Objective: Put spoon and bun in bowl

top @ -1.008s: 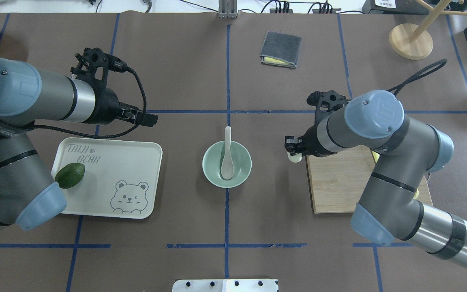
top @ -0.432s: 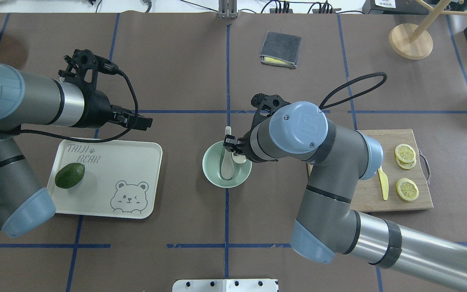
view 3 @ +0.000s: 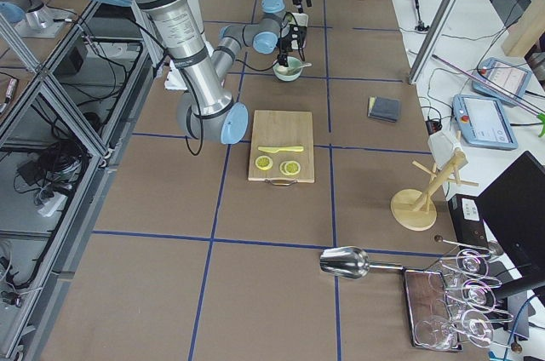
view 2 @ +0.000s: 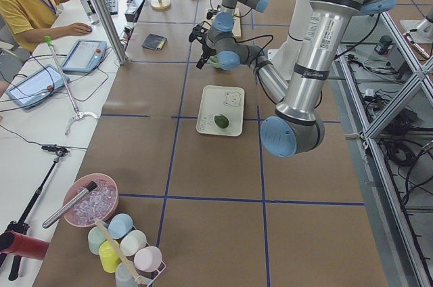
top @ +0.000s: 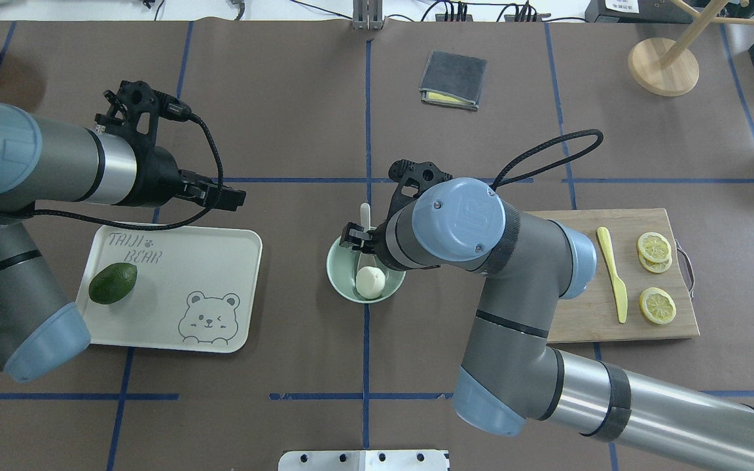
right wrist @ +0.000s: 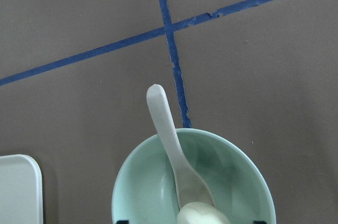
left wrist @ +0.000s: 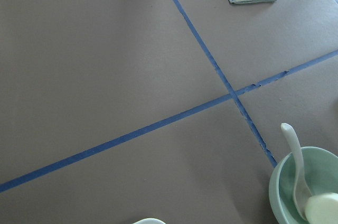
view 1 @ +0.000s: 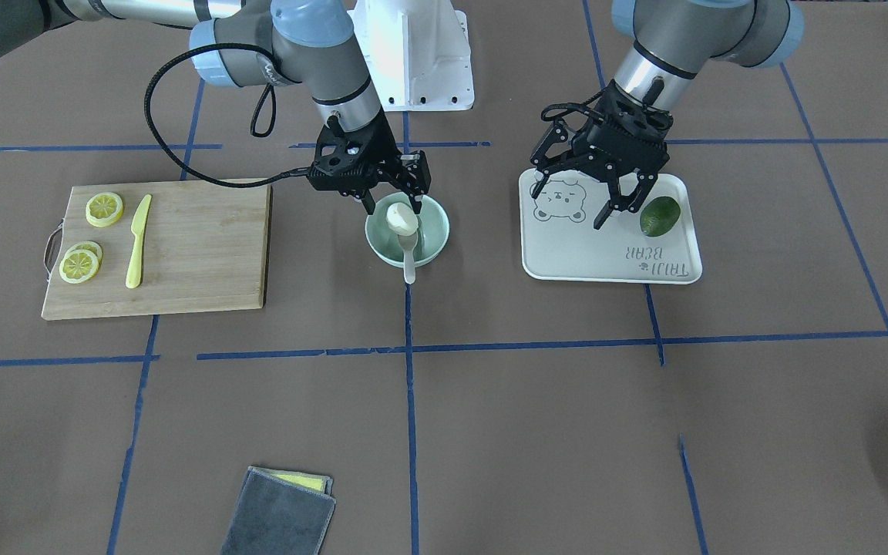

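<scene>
The pale green bowl (top: 334, 268) stands at the table's middle. The off-white spoon (top: 365, 216) lies in it, with its handle over the far rim. The cream bun (top: 370, 282) rests in the bowl on the spoon's scoop; it also shows in the front view (view 1: 402, 219). My right gripper (view 1: 395, 205) hovers just above the bowl, open, with its fingers apart on either side of the bun and clear of it. In the right wrist view the spoon (right wrist: 169, 139), bowl (right wrist: 142, 192) and bun (right wrist: 203, 214) sit right below. My left gripper (view 1: 617, 212) is open and empty above the tray.
A cream tray (top: 220, 261) with a green avocado (top: 113, 282) lies left of the bowl. A wooden cutting board (top: 580, 314) to the right holds lemon slices (top: 653, 247) and a yellow knife (top: 612, 275). A folded grey cloth (top: 453, 80) lies at the back.
My right arm swung from the cutting board's edge to the bowl carrying the bun. The bun now lies in the bowl and the gripper is open. The left arm drew back slightly.
</scene>
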